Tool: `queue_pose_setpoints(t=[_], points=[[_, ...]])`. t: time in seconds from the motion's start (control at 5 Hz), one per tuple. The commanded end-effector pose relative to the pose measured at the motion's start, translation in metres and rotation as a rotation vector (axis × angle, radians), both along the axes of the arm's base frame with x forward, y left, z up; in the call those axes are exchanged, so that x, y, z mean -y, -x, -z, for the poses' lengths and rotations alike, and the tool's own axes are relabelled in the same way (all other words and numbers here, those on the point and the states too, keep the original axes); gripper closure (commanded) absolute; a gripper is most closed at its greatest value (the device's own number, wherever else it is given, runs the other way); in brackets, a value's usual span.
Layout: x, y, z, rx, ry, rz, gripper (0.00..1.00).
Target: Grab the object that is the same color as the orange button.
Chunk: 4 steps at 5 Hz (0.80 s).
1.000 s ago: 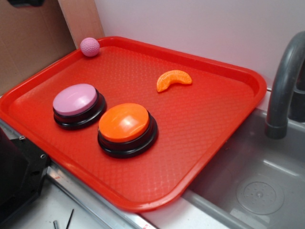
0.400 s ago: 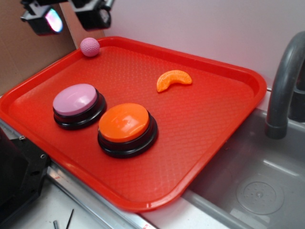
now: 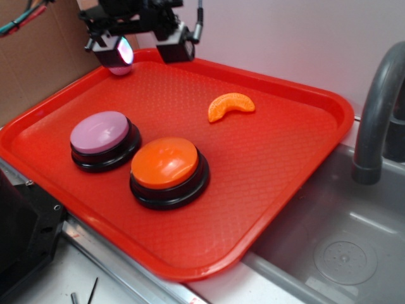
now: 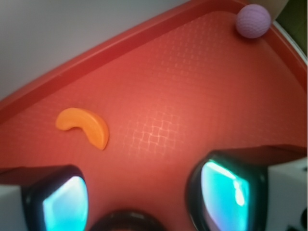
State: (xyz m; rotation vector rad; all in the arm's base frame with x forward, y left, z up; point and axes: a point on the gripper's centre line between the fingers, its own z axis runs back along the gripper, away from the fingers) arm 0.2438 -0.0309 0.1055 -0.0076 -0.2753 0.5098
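My claw [image 3: 142,49] hung over the far left corner of the red tray [image 3: 285,209], its two fingers spread wide apart with nothing between them, their glossy pads [image 4: 224,190] glinting teal in the wrist view. One finger stood in front of the pink dimpled ball [image 4: 253,20], which sat right in the tray's corner against the rim; from the side I saw almost nothing of it, while from the wrist it showed whole. The orange segment [image 3: 230,105] lay well apart from my claw, toward the tray's far edge and off to the side of my fingers, flat on the tray's textured floor and touching nothing. It was a small crescent of orange plastic, curved like a slice of fruit, with fine ridged lines along its body in the side view; in the wrist view [image 4: 83,126] it looked smooth and a little blurred, its horns turned down and away from the rim. Its colour matched the glossy dome of the orange button [image 3: 166,163], which sat on a black base nearer the tray's front, much bigger than the segment. Just beside that stood the lilac-topped button [image 3: 100,132] on a like black base, the two nearly touching. The tray rested on the counter beside a grey sink [image 3: 335,247] with a dark curved faucet [image 3: 378,107].
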Motion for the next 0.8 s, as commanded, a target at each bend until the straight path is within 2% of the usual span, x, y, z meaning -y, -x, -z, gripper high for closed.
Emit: queue_pose_setpoints(t=[0.0,0.4,0.6], points=[[0.014,-0.046,0.04,0.008,-0.024,0.058,0.0],[0.013,-0.066,0.071,-0.057,-0.05,0.073,0.0],[0.014,-0.069,0.081,-0.056,-0.035,0.085,0.0]])
